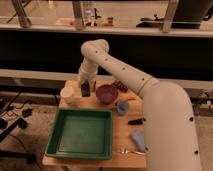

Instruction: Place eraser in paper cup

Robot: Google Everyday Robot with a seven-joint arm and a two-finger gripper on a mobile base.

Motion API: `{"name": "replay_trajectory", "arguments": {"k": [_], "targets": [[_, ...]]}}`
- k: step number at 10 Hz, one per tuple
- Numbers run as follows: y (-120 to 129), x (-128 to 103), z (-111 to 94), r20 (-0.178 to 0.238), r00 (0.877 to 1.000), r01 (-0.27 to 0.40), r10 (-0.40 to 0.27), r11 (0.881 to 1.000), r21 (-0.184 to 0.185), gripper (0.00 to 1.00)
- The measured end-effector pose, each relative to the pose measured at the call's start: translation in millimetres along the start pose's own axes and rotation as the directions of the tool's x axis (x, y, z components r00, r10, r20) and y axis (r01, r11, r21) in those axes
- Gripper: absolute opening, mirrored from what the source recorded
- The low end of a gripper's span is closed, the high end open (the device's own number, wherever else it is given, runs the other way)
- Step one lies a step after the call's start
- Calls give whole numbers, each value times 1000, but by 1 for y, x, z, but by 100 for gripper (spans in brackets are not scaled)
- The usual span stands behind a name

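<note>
Empty fingers hang above eraser (86, 90), small dark rectangular block, just beside white paper cup (67, 94).

A green tray (82, 134) fills the front left of the wooden counter (120, 136). At the back, a purple bowl (106, 93) sits just right of the jaws, with a small blue cup (122, 107) beside it. A black pen (136, 121) and a fork (131, 150) lie to the right.

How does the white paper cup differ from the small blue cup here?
The paper cup is white, the blue cup blue. The paper cup stands beyond the green tray, beside the gripper; the blue cup sits off the tray's far right corner. Both appear upright.
</note>
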Motion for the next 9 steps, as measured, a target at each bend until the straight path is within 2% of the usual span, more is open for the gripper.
{"name": "replay_trajectory", "arguments": {"k": [5,8,9], "targets": [[-17,4,24,52,995,83,-86,995,47,13],[-41,8,51,105,982,152,-159,986,73,13],[-56,9,61,128,972,186,-195,979,84,13]]}}
